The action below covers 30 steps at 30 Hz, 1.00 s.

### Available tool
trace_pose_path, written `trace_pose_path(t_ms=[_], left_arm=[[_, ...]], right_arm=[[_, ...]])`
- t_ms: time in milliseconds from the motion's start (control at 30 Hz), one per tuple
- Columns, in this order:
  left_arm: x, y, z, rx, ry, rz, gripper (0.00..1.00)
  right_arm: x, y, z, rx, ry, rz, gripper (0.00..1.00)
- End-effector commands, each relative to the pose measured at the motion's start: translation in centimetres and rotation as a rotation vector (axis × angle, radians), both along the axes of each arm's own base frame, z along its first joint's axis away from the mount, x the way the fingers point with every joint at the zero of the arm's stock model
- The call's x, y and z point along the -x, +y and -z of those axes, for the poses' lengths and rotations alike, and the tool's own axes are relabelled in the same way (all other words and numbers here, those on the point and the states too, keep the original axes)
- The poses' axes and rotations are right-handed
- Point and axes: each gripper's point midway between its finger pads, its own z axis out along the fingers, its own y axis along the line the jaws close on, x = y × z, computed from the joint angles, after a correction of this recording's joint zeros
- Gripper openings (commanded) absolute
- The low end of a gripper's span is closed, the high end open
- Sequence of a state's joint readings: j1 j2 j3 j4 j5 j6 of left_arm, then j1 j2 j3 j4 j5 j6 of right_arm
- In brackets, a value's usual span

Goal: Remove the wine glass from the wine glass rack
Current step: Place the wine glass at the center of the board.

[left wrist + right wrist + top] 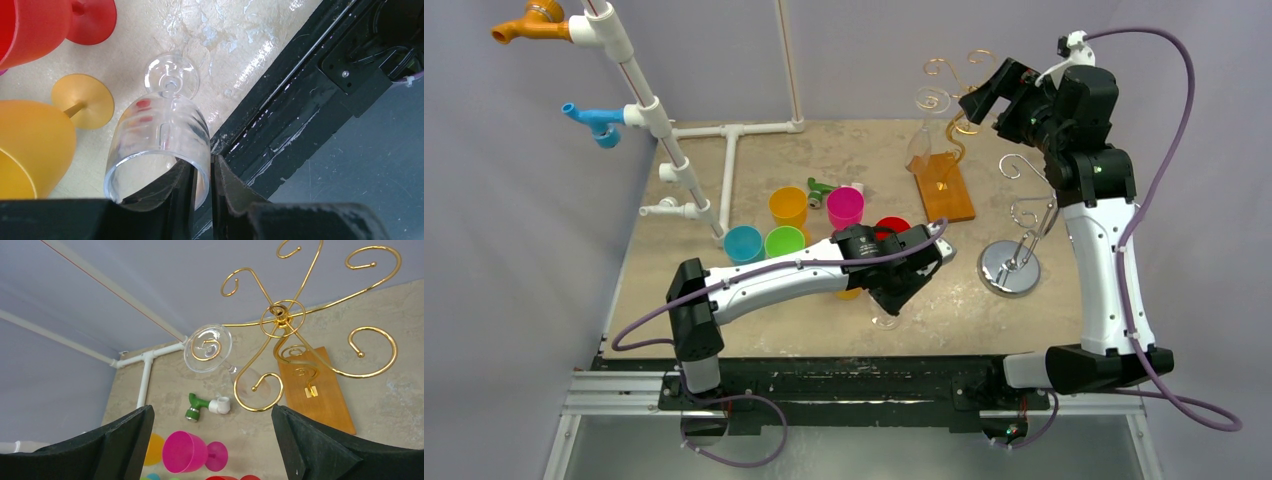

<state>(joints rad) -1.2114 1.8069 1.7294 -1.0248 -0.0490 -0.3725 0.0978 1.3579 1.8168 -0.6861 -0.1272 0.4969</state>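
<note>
L pincer (201, 168) pinches rim wall of a clear wine glass (160, 130), foot down, well in front of gold wine glass rack (280, 315), nr worktop's (235, 45) front edge. 2nd wine glass (207, 347) hangs upside down on a rack hook. R pincer (210, 415) spread wide, up beside rack's top.

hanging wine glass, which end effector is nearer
Right. Right end effector: open, beside the hanging wine glass. Left end effector: by the table's near edge, gripping a second wine glass.
</note>
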Motion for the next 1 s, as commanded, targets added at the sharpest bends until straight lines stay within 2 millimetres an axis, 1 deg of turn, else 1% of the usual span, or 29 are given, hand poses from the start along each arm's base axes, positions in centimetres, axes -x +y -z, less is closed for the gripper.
trace_pose_path(t_ms=[0, 100, 300, 467, 700, 833, 867, 967], left_arm=[[-0.8, -0.4, -0.9, 0.019, -0.047, 0.015, 0.23], [-1.0, -0.5, -1.5, 0.030, -0.058, 0.013, 0.29], [-1.1, -0.9, -2.4, 0.051, -0.067, 0.014, 0.33], [-1.2, -1.1, -3.2, 0.076, -0.072, 0.005, 0.40], [-1.1, -1.3, -4.4, 0.117, -0.076, -0.005, 0.43], [-1.2, -1.3, -5.8, 0.156, -0.090, -0.018, 0.46], [-1.3, -1.3, -6.4, 0.170, -0.099, -0.024, 0.47], [-1.7, -1.2, -8.4, 0.223, -0.137, -0.046, 0.51]], right_arm=[[0.6, 0.3, -1.9, -0.009, -0.069, -0.026, 0.99], [0.6, 0.3, -2.0, -0.009, -0.071, -0.028, 0.99], [0.7, 0.4, -2.1, -0.008, -0.072, -0.030, 0.99], [0.9, 0.4, -2.2, -0.006, -0.073, -0.032, 0.99], [1.0, 0.3, -2.2, 0.003, -0.071, -0.035, 0.99], [1.0, 0.1, -2.0, 0.014, -0.063, -0.023, 0.99], [0.9, -0.2, -2.1, 0.023, -0.064, -0.011, 0.99], [0.7, -0.1, -2.1, 0.026, -0.062, -0.014, 0.99]])
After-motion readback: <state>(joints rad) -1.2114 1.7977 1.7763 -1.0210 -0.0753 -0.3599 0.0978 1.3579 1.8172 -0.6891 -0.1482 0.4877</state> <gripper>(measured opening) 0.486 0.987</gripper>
